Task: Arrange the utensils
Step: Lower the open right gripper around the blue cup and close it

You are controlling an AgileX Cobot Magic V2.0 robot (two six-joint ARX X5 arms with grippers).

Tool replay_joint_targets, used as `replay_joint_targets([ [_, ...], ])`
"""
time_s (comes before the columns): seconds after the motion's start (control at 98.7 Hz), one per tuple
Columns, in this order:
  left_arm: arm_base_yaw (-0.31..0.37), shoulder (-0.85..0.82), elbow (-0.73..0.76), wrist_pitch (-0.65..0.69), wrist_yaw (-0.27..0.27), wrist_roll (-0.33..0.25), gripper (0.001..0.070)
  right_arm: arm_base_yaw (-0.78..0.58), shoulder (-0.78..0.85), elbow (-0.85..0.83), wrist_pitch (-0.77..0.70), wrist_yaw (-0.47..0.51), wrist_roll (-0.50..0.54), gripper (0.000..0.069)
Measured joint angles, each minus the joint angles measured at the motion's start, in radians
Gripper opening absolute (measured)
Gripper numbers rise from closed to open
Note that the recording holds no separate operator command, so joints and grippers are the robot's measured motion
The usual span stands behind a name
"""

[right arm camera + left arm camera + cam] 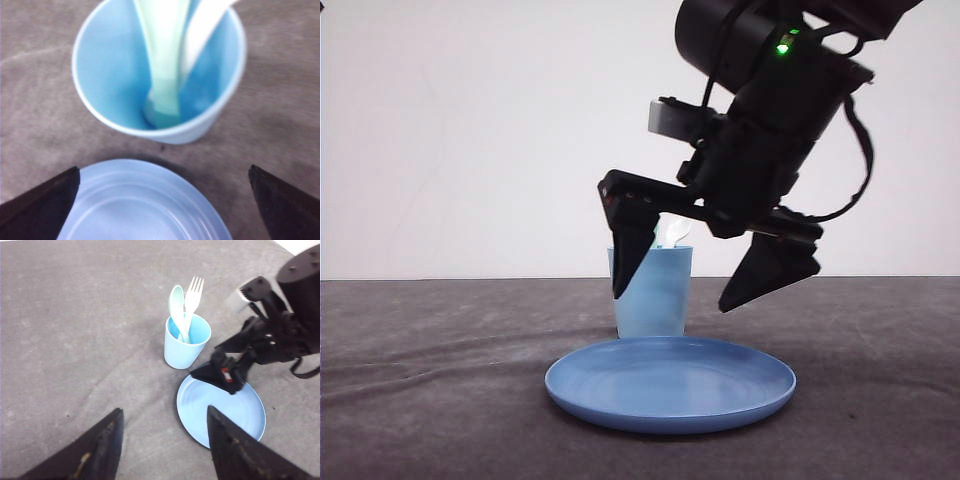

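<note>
plate (670,385) nearest, on desk (420,380) | right claw (715,285) spread, empty, above plate | fork (192,296) and spoon (177,307) upright in cup (186,342) just behind claw, long axes near vertical | left claw (165,445) spread, farther | likely done

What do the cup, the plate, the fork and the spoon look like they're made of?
All four look like plastic. The cup is light blue, thin-walled, with a matte look. The plate is blue with a soft sheen and moulded rings. The fork is plain white, the spoon mint green; both are smooth and slim.
</note>
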Motion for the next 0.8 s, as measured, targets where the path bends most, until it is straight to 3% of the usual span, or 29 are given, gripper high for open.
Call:
replay_joint_targets([
  [0.801, 0.0, 0.0, 0.0, 0.002, -0.002, 0.006, 0.0317, -0.051, 0.171, 0.211, -0.038, -0.008, -0.039, 0.0681],
])
